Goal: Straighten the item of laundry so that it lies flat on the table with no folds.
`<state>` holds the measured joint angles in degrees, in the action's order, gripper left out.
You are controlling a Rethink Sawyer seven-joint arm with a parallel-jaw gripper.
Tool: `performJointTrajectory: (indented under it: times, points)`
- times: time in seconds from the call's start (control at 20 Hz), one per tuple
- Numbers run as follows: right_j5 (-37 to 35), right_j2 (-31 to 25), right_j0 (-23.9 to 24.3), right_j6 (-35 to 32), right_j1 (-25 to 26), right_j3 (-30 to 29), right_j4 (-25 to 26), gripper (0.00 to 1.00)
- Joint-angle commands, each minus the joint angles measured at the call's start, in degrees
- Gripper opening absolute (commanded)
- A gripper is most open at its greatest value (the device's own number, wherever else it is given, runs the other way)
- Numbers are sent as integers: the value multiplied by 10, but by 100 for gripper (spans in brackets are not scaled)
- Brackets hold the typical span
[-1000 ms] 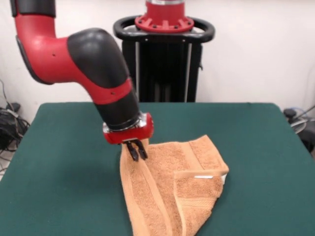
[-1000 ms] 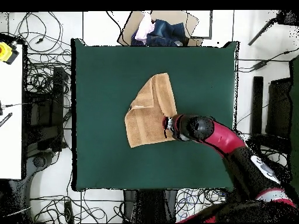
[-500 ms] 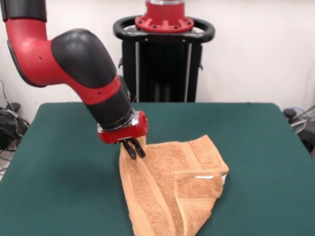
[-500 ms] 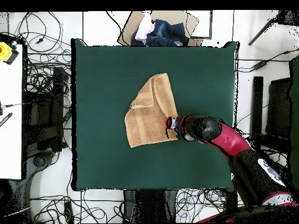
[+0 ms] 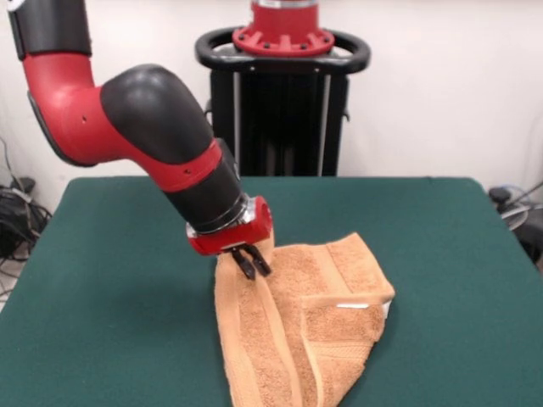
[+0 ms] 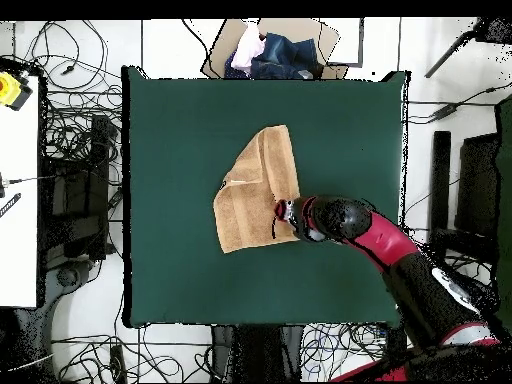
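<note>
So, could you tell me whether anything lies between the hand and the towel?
Nothing does: in the front view the hand is right at the towel's raised edge, with no gap showing. The overhead view agrees.

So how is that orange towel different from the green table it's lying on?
The towel is peach-orange with a looped, fluffy surface; the table is dark green and smooth like felt. The towel is rumpled, with a part folded over and ridges running along it, while the table lies perfectly flat. The towel covers only a small patch; the table is far larger. The gripper presses at the towel's edge, not the bare table. Both are soft-looking fabric surfaces.
</note>
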<state>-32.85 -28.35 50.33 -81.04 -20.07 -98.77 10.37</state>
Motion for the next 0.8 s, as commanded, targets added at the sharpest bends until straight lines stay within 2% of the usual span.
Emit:
performJointTrajectory:
  times: [0.05, 0.35, 0.6, 0.75, 0.8]
  points:
    - [-92, -51, 16, 30, 30, -50, -6, 0]
    - [-191, -72, 48, 57, 22, -40, -20, 0]
    - [-273, -83, 70, 88, 33, 6, -12, 0]
    - [-332, -90, 68, 96, 37, 51, -10, 0]
    - [-335, -94, 72, 95, 35, 46, -4, 0]
